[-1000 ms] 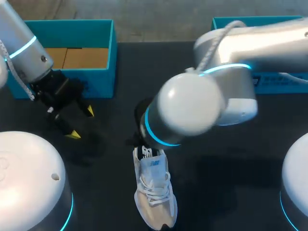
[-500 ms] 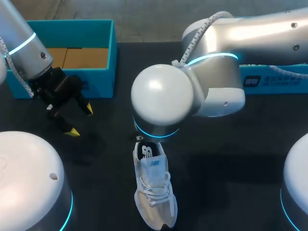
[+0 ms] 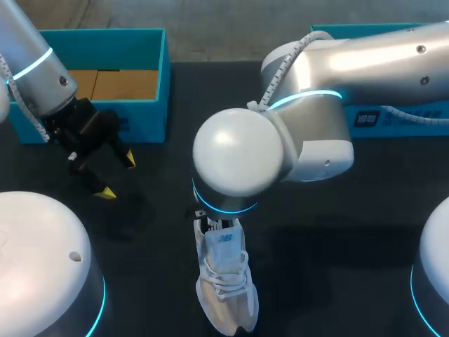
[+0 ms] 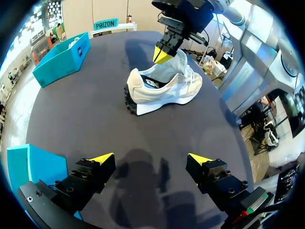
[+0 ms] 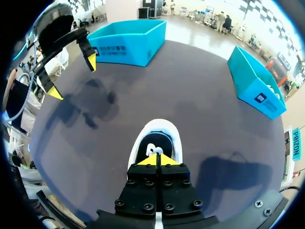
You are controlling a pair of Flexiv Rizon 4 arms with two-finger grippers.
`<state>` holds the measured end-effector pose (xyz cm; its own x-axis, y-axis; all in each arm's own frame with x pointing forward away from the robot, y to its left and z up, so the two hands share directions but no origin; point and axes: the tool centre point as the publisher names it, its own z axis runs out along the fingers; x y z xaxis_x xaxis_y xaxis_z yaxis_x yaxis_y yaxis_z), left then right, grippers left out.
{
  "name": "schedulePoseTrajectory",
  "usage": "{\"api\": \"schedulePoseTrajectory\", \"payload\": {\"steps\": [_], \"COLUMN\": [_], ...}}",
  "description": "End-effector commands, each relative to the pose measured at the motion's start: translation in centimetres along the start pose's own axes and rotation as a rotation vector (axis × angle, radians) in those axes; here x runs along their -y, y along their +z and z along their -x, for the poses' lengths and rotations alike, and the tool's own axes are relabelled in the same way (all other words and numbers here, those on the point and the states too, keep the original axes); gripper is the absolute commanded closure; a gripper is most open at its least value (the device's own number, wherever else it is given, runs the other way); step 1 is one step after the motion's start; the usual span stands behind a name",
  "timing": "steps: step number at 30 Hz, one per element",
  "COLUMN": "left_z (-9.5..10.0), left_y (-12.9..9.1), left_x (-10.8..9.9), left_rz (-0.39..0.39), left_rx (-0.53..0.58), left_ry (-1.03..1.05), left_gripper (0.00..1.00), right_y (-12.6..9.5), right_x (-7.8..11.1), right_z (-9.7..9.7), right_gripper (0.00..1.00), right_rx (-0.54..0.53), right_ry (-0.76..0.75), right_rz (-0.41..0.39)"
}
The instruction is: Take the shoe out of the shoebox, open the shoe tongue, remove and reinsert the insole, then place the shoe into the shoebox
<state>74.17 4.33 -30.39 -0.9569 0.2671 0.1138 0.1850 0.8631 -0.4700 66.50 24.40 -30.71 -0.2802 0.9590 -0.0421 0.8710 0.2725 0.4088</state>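
Showing a pale sneaker [image 3: 224,281] upright on the dark table [image 3: 330,267] at lower centre, outside the blue shoebox [image 3: 144,119] at upper left, the right gripper [image 5: 157,160] tips pressed together at its opening, the left gripper [image 3: 118,177] fingers apart at middle left, the shoe probably light and soft, best held by its firmer heel.

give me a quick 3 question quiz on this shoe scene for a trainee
1. True or false: the shoe stands upright on the table.
2. The left gripper is: A) shut on the shoe, B) open and apart from the shoe, C) out of view.
3. Fill in: the ___ arm's gripper is at the shoe's opening.
Key: 1 true; 2 B; 3 right, the right gripper.
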Motion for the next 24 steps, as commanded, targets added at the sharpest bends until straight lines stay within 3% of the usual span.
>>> {"api": "schedulePoseTrajectory", "payload": {"steps": [1, 13, 24], "left_z": [-0.1, -0.2, -0.4], "left_y": [0.0, 0.2, -0.1], "left_x": [0.0, -0.3, -0.6], "left_rz": [0.002, 0.006, -0.016], "left_rx": [0.001, -0.015, -0.003], "left_ry": [0.0, 0.055, 0.127], "left_gripper": [0.0, 0.0, 0.0], "right_y": [0.3, 1.9, 3.9], "right_x": [0.6, 0.4, 0.2], "right_z": [-0.9, -2.5, -2.2], "right_gripper": [1.0, 1.0, 1.0], "right_rx": [0.081, 0.068, 0.047], "right_ry": [0.156, 0.158, 0.186], "right_rz": [0.036, 0.011, 0.016]}}
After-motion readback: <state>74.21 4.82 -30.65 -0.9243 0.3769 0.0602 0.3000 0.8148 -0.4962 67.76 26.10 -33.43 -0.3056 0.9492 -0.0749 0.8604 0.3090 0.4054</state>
